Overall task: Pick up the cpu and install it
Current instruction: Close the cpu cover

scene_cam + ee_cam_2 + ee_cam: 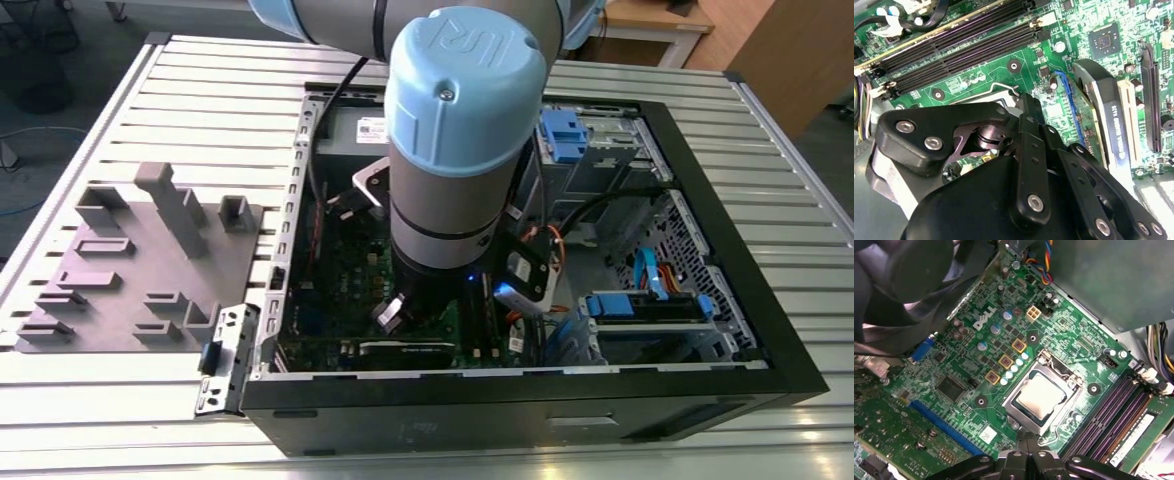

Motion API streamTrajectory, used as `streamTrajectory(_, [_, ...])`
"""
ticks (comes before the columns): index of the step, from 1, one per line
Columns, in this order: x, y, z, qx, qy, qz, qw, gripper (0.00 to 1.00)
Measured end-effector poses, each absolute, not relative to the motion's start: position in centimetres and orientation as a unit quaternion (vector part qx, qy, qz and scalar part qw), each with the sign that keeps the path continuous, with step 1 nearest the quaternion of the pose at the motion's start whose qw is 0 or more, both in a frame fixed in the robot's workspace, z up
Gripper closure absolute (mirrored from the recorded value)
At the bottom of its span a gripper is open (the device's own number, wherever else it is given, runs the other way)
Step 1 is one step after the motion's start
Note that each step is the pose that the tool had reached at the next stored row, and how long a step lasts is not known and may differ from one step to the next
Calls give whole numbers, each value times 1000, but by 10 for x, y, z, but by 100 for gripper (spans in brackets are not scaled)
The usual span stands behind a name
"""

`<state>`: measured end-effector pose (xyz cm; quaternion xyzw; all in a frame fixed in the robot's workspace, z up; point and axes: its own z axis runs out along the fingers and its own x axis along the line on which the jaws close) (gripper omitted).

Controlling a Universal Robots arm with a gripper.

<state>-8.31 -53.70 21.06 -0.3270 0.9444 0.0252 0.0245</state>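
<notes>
The cpu (1040, 396), a small pale silver square, lies flat in its socket on the green motherboard (1064, 340) in the first wrist view. A shiny metal socket frame (1013, 408) surrounds it. My gripper (1027, 441) hovers just beside the socket's edge with its two black fingers pressed together and nothing between them. In the second wrist view the gripper's black linkage (1024, 150) covers the socket, and only the socket's wire lever (996, 87) shows past it. In the exterior view the arm (461, 150) reaches down into the open computer case (747, 370).
Dark memory slots (1114, 415) run beside the socket. A black fan (904, 270) and a grey metal box (1114, 280) stand over the board. An upright expansion card (1099, 120) sits near the gripper. A grey fixture plate (147, 260) lies on the exterior view's left.
</notes>
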Motion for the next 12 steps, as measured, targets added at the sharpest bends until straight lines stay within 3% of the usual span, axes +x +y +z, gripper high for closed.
streamTrajectory(12, [-89, -536, 210, -282, 959, 24, 26, 89])
